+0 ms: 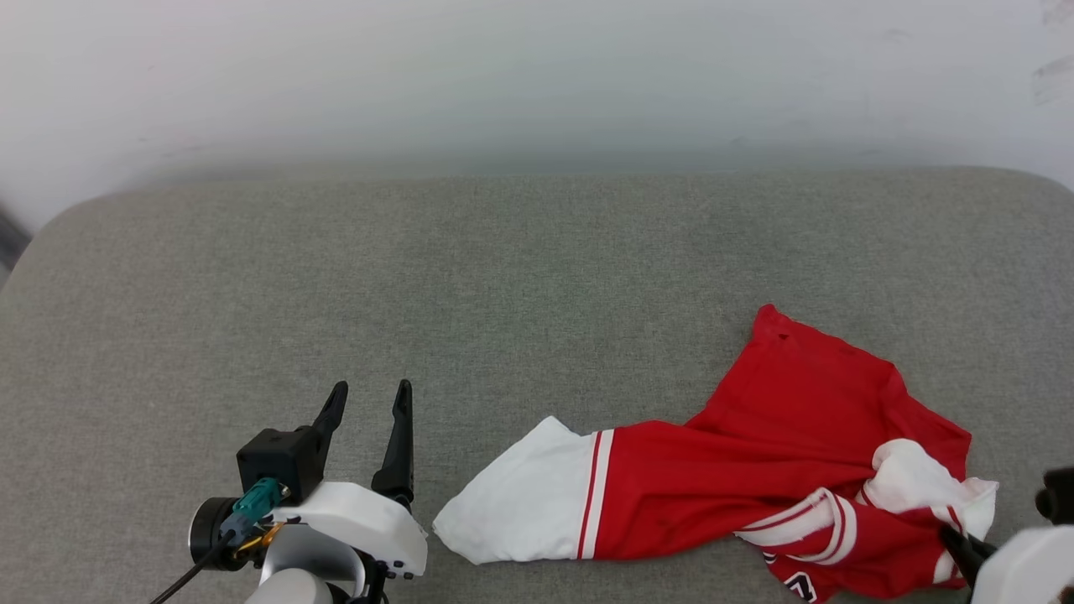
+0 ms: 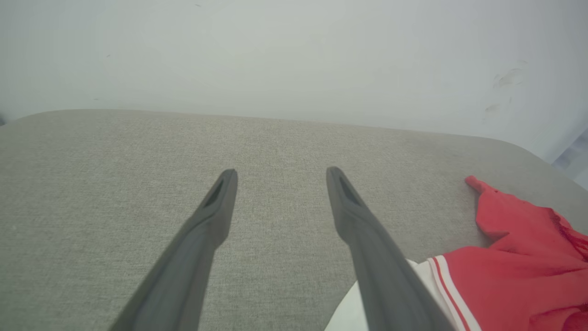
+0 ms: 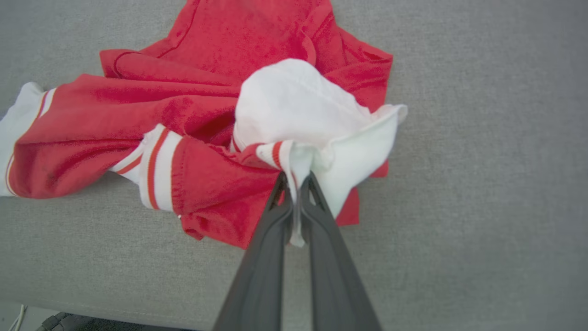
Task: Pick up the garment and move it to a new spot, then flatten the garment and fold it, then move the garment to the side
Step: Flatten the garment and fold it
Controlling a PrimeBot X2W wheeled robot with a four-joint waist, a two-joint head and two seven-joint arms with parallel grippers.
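The garment (image 1: 755,453), a red jersey with white striped sleeves, lies crumpled on the right half of the grey cushion. My right gripper (image 3: 297,177) is shut on the garment (image 3: 211,115), pinching a fold of its white sleeve edge between both fingers; in the head view that gripper (image 1: 952,533) sits at the lower right corner by the garment's near edge. My left gripper (image 1: 371,394) stands open over bare cushion to the left of the garment's outstretched white sleeve. Along the left wrist view, the left gripper (image 2: 281,177) holds nothing, and the garment (image 2: 514,257) lies at the right.
The grey fabric cushion (image 1: 352,277) spans the scene, with a pale wall (image 1: 537,75) behind its far edge. Its near edge shows at the bottom of the right wrist view, close below the garment. Bare fabric stretches across the left and far side.
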